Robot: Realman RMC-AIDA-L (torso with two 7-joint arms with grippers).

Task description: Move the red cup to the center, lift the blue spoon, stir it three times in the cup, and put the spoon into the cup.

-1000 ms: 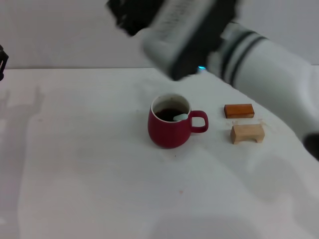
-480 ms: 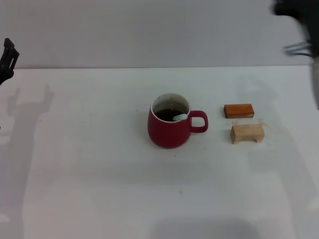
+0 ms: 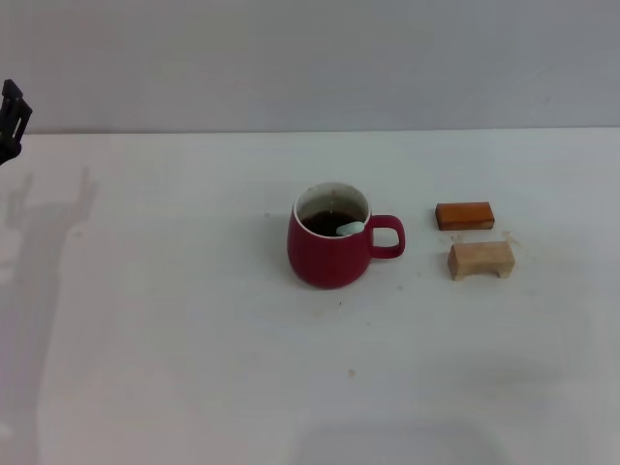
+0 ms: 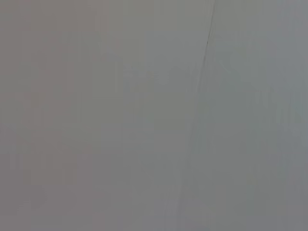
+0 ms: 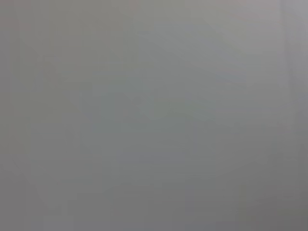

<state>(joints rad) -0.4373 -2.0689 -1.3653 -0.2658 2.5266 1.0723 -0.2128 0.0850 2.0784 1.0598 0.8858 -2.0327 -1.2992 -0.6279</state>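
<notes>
The red cup [image 3: 334, 244] stands upright near the middle of the white table [image 3: 174, 339] in the head view, its handle toward the right and dark liquid inside. The blue spoon [image 3: 351, 228] rests in the cup; only the pale end of its handle shows against the rim on the handle side. My left gripper [image 3: 10, 114] is a dark shape at the far left edge, raised and far from the cup. The right gripper is out of view. Both wrist views show only a plain grey surface.
Right of the cup lie a small orange-brown block [image 3: 464, 215] and, just in front of it, a pale wooden block [image 3: 480, 260]. A grey wall runs behind the table.
The right arm, which hung over the table behind the cup, has swung away to the right and left the head view. The cup and spoon stayed still.
</notes>
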